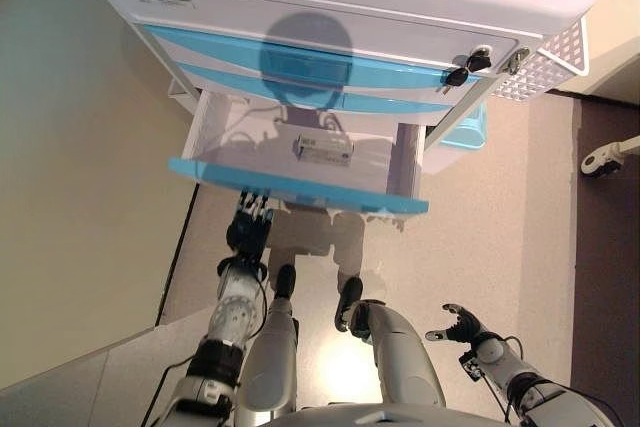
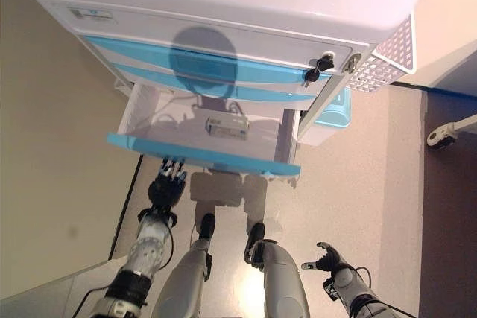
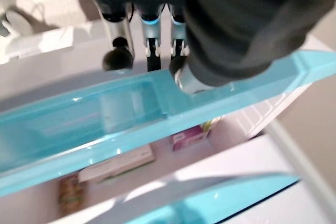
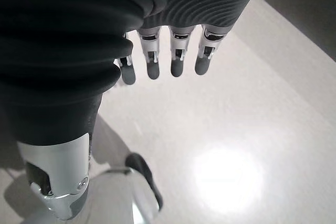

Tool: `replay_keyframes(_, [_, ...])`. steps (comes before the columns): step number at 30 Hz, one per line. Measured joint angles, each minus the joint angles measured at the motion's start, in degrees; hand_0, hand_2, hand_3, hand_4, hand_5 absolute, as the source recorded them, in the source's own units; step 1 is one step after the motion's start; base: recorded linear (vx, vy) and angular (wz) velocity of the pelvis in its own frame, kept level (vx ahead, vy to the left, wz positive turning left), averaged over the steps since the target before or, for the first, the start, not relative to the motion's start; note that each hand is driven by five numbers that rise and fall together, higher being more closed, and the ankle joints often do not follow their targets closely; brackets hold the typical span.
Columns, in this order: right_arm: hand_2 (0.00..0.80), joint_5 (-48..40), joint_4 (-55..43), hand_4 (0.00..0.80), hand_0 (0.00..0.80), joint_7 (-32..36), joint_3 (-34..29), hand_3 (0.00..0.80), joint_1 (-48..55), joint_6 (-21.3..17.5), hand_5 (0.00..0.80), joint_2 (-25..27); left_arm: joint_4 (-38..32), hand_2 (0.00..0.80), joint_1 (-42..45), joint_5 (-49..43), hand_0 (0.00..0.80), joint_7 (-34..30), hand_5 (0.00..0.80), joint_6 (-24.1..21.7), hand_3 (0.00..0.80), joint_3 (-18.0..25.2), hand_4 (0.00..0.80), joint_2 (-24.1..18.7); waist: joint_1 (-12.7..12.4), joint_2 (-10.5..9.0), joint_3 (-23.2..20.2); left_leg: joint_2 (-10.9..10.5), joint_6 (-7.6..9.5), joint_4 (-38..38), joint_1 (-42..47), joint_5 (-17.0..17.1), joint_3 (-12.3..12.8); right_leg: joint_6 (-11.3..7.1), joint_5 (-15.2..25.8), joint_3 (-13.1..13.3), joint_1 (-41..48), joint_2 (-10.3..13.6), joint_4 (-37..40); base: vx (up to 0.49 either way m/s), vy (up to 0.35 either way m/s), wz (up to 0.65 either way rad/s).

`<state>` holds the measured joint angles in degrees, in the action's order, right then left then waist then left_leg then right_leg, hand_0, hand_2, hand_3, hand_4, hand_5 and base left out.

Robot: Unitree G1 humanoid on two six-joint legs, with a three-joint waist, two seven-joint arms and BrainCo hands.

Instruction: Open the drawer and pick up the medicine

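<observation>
A white cabinet (image 1: 330, 17) has blue drawer fronts. Its lowest drawer (image 1: 300, 187) is pulled out. A small white medicine box (image 1: 322, 149) lies flat on the drawer's floor, near the middle. My left hand (image 1: 248, 232) is just below the drawer's blue front, left of its middle, with straight fingers (image 3: 149, 30) at the front's edge and the thumb against the blue panel. In the left wrist view a white flat box (image 3: 115, 163) and a pink box (image 3: 189, 137) show past the blue front. My right hand (image 1: 462, 327) hangs low at the right, open and empty, away from the cabinet.
A key (image 1: 465, 67) hangs in the lock at the cabinet's right front. A white perforated basket (image 1: 545, 67) hangs on the cabinet's right side, with a blue bin (image 1: 465, 132) below it. A caster wheel (image 1: 600, 159) stands on the floor at far right. A wall runs along the left.
</observation>
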<state>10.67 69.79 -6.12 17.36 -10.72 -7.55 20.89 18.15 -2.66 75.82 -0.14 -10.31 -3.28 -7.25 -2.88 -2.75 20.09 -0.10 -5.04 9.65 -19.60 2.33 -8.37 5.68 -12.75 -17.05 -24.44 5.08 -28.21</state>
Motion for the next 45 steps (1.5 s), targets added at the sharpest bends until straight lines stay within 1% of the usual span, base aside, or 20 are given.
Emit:
replay_keyframes(1, [0.0,0.21,-0.2,0.0,0.0,0.0,-0.05,0.0,0.7,0.01,0.0,0.61,-0.39,0.8,2.19,0.39,0.8,-0.01,0.8,0.02,0.8,1.09,0.8,-0.12,-0.67,0.54,-0.19,0.01,0.18,0.35,0.35,-0.2,0.01,0.05,-0.15,-0.04,0.49,0.01,-0.09,0.0,0.0,0.0])
replay_keyframes(6, [0.0,1.41,-0.14,0.0,0.0,0.06,-1.18,0.0,1.94,0.19,0.0,0.77,-2.39,0.8,8.69,0.4,0.8,-1.22,0.8,1.37,0.8,1.15,0.8,-0.21,-1.83,1.68,-0.1,-0.08,0.14,0.67,1.29,-0.23,0.03,0.09,-0.19,-0.54,1.78,0.3,-0.06,0.022,0.021,0.03])
replay_keyframes(9, [0.0,2.5,-0.02,0.0,0.0,0.14,-1.22,0.0,2.25,0.46,0.0,0.62,-3.01,0.8,10.46,0.37,0.8,-1.21,0.8,2.45,0.8,1.14,0.8,-0.12,-2.71,1.75,-0.09,-0.2,0.02,0.6,2.13,-0.32,0.08,-0.11,-0.32,-0.56,2.67,0.45,-0.03,0.007,0.011,0.01])
replay_keyframes(15, [0.0,3.45,-0.02,0.0,0.0,0.15,-1.24,0.0,2.05,0.86,0.0,-0.02,-3.51,0.8,13.76,0.38,0.8,-1.24,0.8,2.57,0.8,1.12,0.8,0.31,-2.82,1.84,-0.13,-0.52,0.03,-0.23,3.69,-0.33,0.31,-0.5,-0.64,-0.57,3.81,0.91,-0.05,0.011,0.01,0.0])
replay_keyframes(17, [0.0,3.46,0.03,0.0,0.0,0.15,-1.29,0.0,2.1,1.15,0.0,-0.02,-3.52,0.8,14.75,0.37,0.8,-1.25,0.8,2.57,0.8,1.15,0.8,0.96,-2.85,1.96,-0.23,-0.66,0.42,-0.26,4.08,-0.6,0.32,-0.72,-0.84,-0.53,4.28,1.03,0.0,0.037,0.027,0.03])
replay_keyframes(21, [0.0,3.56,0.14,0.0,0.0,0.14,-3.25,0.0,2.22,1.54,0.0,0.0,-3.06,0.8,16.28,0.38,0.8,-1.26,0.8,2.58,0.8,1.25,0.8,2.38,-2.97,3.04,-0.84,-0.86,0.56,-0.28,4.16,-0.83,0.43,-0.98,-0.98,-0.43,4.45,1.22,0.12,0.049,0.012,0.0])
replay_keyframes(24, [0.0,3.72,0.09,0.0,0.0,0.12,-3.26,0.0,2.57,1.68,0.0,0.07,-0.92,0.8,16.98,0.36,0.8,-1.42,0.8,2.81,0.8,1.25,0.8,2.95,-2.99,3.98,-1.47,-0.92,0.63,-0.21,5.38,-1.41,0.53,-1.19,-1.01,-0.34,5.73,1.21,0.47,0.04,0.019,-0.03])
replay_keyframes(27, [0.0,3.73,-0.04,0.0,0.0,0.02,-3.27,0.0,2.67,1.68,0.0,0.68,1.78,0.8,17.52,-0.73,0.8,-1.66,0.8,3.48,0.8,1.25,0.8,3.11,-2.99,5.26,-2.78,-0.91,0.92,0.07,5.97,-2.08,1.39,-1.49,-1.19,0.44,6.23,1.05,0.77,0.033,0.021,-0.11])
replay_keyframes(28, [0.0,3.73,-0.27,0.0,0.0,0.01,-3.27,0.0,2.68,1.69,0.0,0.89,3.1,0.662,17.43,-1.55,0.662,-1.95,0.662,3.67,0.662,1.24,0.662,2.92,-2.99,5.61,-3.21,-0.86,0.96,0.13,6.03,-2.18,1.74,-1.55,-1.17,0.72,6.21,0.99,0.81,0.007,0.027,-0.17])
replay_keyframes(29, [0.0,3.72,-0.53,0.0,0.0,-0.06,-3.25,0.0,2.95,1.69,0.0,1.55,4.18,0.637,17.98,-3.35,0.637,-1.93,0.637,4.02,0.637,1.24,0.637,2.74,-2.81,6.3,-4.06,-0.88,1.02,0.28,6.05,-2.47,2.02,-1.73,-1.04,1.09,6.22,0.92,1.0,0.004,0.032,-0.14])
replay_keyframes(30, [0.0,3.71,-0.71,0.0,0.0,-0.13,-3.25,0.0,3.1,1.68,0.0,1.88,4.48,0.637,18.16,-4.03,0.637,-1.97,0.637,4.37,0.637,1.22,0.637,2.6,-2.81,6.58,-4.31,-0.89,1.05,0.34,6.12,-2.56,2.09,-1.78,-1.01,1.17,6.3,0.92,1.01,0.002,0.039,-0.12])
replay_keyframes(31, [0.0,3.67,-1.21,0.0,0.0,-0.21,-3.24,0.0,3.26,1.7,0.0,2.66,5.26,0.436,18.49,-6.38,0.436,-2.05,0.436,4.82,0.436,1.07,0.436,2.08,-2.73,6.99,-4.61,-0.95,1.22,0.54,6.13,-2.76,2.25,-1.71,-0.72,1.7,6.29,0.74,1.16,0.013,0.04,-0.13])
replay_keyframes(32, [0.0,3.64,-1.67,0.0,0.0,-0.35,-3.23,0.0,3.19,1.69,0.0,3.27,5.52,0.0,19.2,-8.65,0.0,-2.06,0.0,4.9,0.0,1.09,0.0,1.17,-2.75,7.16,-4.71,-0.9,1.32,0.72,6.21,-2.99,2.61,-1.69,-0.55,2.19,6.24,0.58,1.24,0.014,0.037,-0.2])
replay_keyframes(34, [0.0,3.55,-2.09,0.0,0.0,-0.39,-3.22,0.0,3.28,1.69,0.0,4.09,6.29,0.0,20.23,-11.94,0.0,-2.68,0.0,4.87,0.0,1.23,0.0,-1.3,-2.73,7.46,-4.9,-0.82,1.59,1.08,6.51,-3.45,3.39,-1.84,-0.39,2.86,6.44,0.39,1.39,0.02,0.036,-0.24])
replay_keyframes(37, [0.0,3.15,-2.45,0.0,0.0,-0.35,-3.18,0.0,3.59,1.67,0.0,5.78,10.41,0.0,20.46,-16.25,0.0,-2.77,0.0,4.73,0.0,3.3,0.0,-6.79,-2.54,8.41,-5.73,-0.75,1.7,1.15,7.25,-3.88,4.47,-2.62,0.04,4.39,6.9,-0.07,2.27,0.014,0.031,-0.22])
replay_keyframes(39, [0.0,3.09,-2.2,0.0,0.0,-0.3,-3.17,0.0,3.71,1.67,0.0,6.08,13.61,0.0,19.59,-19.04,0.0,-2.79,0.0,4.63,0.0,5.12,0.0,-8.52,-2.16,8.38,-5.79,-0.87,1.87,1.15,7.42,-3.89,5.12,-3.03,0.5,5.05,6.93,-0.1,2.63,0.006,0.023,-0.16])
replay_keyframes(40, [0.0,3.08,-2.16,0.0,0.0,-0.24,-3.15,0.0,3.74,1.67,0.0,6.07,14.89,0.0,19.16,-19.43,0.0,-2.76,0.0,4.73,0.0,5.06,0.0,-8.97,-2.49,8.43,-5.81,-0.94,1.93,1.15,7.53,-3.89,5.22,-3.1,0.54,5.16,7.03,-0.03,2.63,0.008,0.021,-0.1])
replay_keyframes(41, [0.0,2.62,-2.04,0.0,0.0,-0.1,-3.06,0.0,4.17,1.67,0.0,6.03,20.01,0.0,16.64,-23.03,0.0,-2.68,0.0,4.71,0.0,5.01,0.0,-9.42,-1.69,8.13,-5.87,-1.1,2.25,1.0,7.95,-3.82,5.28,-3.44,0.89,5.46,7.57,-0.19,3.2,0.0,0.0,0.0])
replay_keyframes(44, [0.0,2.03,-2.08,0.0,0.0,0.34,-3.02,0.0,4.49,1.65,0.0,5.88,25.24,0.0,12.58,-26.89,0.0,-1.89,0.0,4.83,0.0,5.06,0.0,-9.43,-0.79,6.94,-6.51,-1.19,2.72,0.75,8.08,-3.87,5.74,-3.89,1.63,5.94,7.83,-0.28,4.26,0.012,0.014,-0.07])
replay_keyframes(45, [0.0,1.9,-1.96,0.0,0.0,0.44,-3.02,0.0,4.81,1.65,0.0,5.83,26.92,0.0,10.62,-28.43,0.0,-1.49,0.0,4.83,0.0,5.24,0.0,-9.49,-0.96,5.94,-6.94,-1.19,2.89,0.59,8.06,-3.92,6.08,-4.06,1.85,6.25,7.73,-0.29,4.49,0.02,0.023,-0.14])
